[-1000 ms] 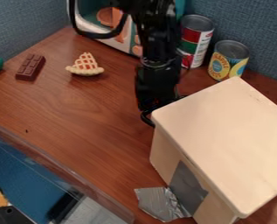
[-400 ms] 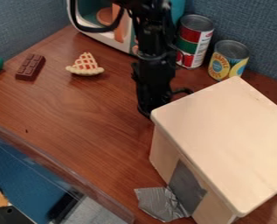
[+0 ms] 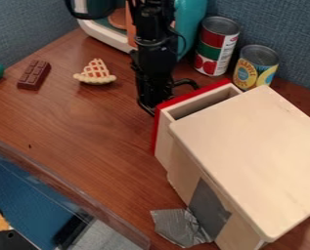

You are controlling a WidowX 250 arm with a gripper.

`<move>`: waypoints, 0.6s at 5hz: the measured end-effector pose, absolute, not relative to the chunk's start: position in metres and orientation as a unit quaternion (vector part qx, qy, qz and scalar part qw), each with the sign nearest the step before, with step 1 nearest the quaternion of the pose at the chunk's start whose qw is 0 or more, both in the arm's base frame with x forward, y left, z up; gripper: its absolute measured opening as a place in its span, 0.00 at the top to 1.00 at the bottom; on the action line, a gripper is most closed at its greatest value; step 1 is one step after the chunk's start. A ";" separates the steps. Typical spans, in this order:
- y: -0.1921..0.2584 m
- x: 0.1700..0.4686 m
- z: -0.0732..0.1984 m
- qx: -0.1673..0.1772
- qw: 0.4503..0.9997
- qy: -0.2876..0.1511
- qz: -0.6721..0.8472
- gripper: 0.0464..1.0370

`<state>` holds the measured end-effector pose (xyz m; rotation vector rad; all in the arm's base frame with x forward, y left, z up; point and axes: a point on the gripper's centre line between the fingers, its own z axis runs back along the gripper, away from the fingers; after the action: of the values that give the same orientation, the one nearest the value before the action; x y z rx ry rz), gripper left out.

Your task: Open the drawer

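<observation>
My black gripper [image 3: 154,105] hangs at the outer side of the drawer front, near its left part; cannot tell how its fingers stand. The drawer [image 3: 189,105] with a red front stands partly out of the pale wooden cabinet [image 3: 252,146], towards the upper left. Its light wooden walls and part of its hollow inside show. The lower part of the gripper is dark and close against the red front, so contact there is hard to make out.
Two cans [image 3: 216,46] [image 3: 255,67] stand behind the cabinet. A toy microwave [image 3: 109,36] is behind the arm. A chocolate bar [image 3: 33,74] and a pie slice [image 3: 95,72] lie on the table's left. Grey tape [image 3: 181,227] sticks out at the cabinet's lower left.
The drawer has come out of the cabinet towards the upper left, showing its red front and inside. My gripper has moved the same way, up and left.
</observation>
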<state>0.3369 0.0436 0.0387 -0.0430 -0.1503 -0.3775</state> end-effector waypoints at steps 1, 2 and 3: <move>0.058 0.337 0.041 -0.022 0.981 -0.076 -0.176 0.92; 0.067 0.339 0.040 -0.028 0.982 -0.069 -0.174 0.92; 0.080 0.341 0.040 -0.023 0.984 -0.071 -0.162 0.92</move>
<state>0.3412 0.0799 0.0401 -0.0470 -0.1421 -0.3249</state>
